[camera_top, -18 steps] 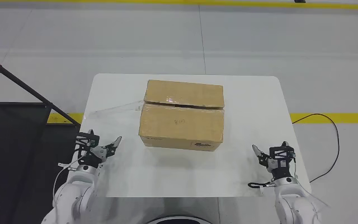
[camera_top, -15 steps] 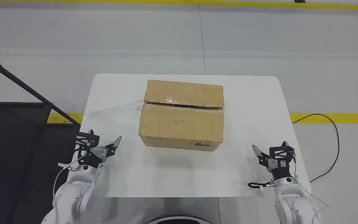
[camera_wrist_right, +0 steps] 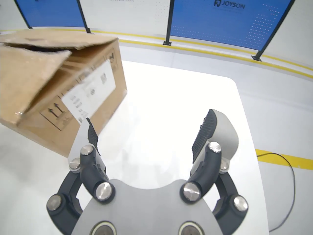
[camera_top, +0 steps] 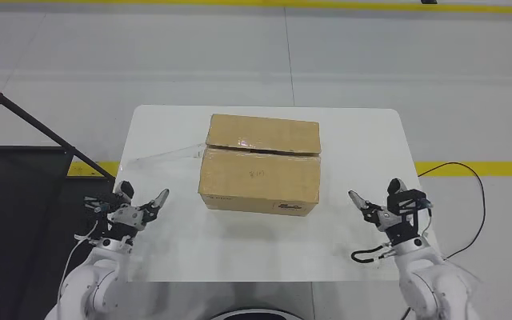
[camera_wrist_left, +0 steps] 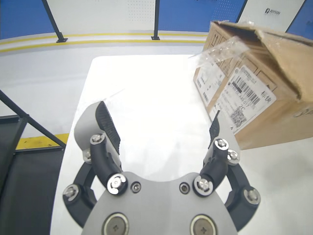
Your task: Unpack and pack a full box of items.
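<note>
My left claw (camera_top: 144,198) hangs low at the near left, jaws spread wide with nothing between them. In its wrist view I see the ribbed black pads (camera_wrist_left: 107,121) facing each other across a broad gap. My right claw (camera_top: 374,200) mirrors it at the near right, equally wide apart and empty. Both white forearms (camera_top: 100,268) angle inward.

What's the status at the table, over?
Left gripper open, empty. Right gripper open, empty. Box mid-table, flaps mostly shut, untouched. Loose clear tape trailing off it, left gripper's side.
</note>
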You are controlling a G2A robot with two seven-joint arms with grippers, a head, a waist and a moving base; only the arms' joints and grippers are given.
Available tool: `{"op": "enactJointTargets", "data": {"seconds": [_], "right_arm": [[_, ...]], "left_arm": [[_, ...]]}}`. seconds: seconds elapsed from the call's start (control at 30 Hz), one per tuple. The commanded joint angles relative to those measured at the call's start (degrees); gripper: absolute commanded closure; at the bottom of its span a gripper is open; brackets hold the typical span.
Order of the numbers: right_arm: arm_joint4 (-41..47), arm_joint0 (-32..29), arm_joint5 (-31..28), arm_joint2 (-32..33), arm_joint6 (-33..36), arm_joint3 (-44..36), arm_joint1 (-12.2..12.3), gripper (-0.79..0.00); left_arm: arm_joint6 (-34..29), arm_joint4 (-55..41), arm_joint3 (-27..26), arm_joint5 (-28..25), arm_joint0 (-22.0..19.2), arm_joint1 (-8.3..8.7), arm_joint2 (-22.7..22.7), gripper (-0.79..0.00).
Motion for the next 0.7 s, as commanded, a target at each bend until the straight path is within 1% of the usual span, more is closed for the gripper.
{"op": "enactJointTargets", "data": {"seconds": [0.0,0.1,0.2,0.23,0.63,0.67], "right_arm": [[4.2,0.7,-3.6,0.8,2.2,-1.4,0.2,-0.785],[11.7,2.4,-11.2,1.9,6.0,-2.2,0.5,-0.785],[19.0,4.7,-15.6,3.3,10.7,-1.9,0.9,-0.785],[20.1,5.1,-16.3,3.6,11.9,-1.9,1.0,-0.785],[20.1,5.1,-16.3,3.6,11.9,-1.9,1.0,-0.785],[20.6,5.2,-15.3,3.4,11.3,-1.7,1.0,-0.785]], "left_arm": [[-0.6,-3.3,-0.2,-2.0,0.0,-0.01,-0.7,-0.785],[-1.0,-5.0,-0.6,-3.4,0.3,0.01,-1.8,-0.785],[-1.2,-5.5,-1.1,-3.0,0.8,-0.07,-2.0,-0.785],[-1.2,-5.5,-1.1,-3.0,0.8,-0.07,-2.0,-0.785],[-1.3,-5.9,-1.3,-3.3,0.6,-0.1,-1.7,-0.785],[-1.8,-6.2,-1.6,-3.8,0.3,-0.11,-1.4,-0.785]]}}
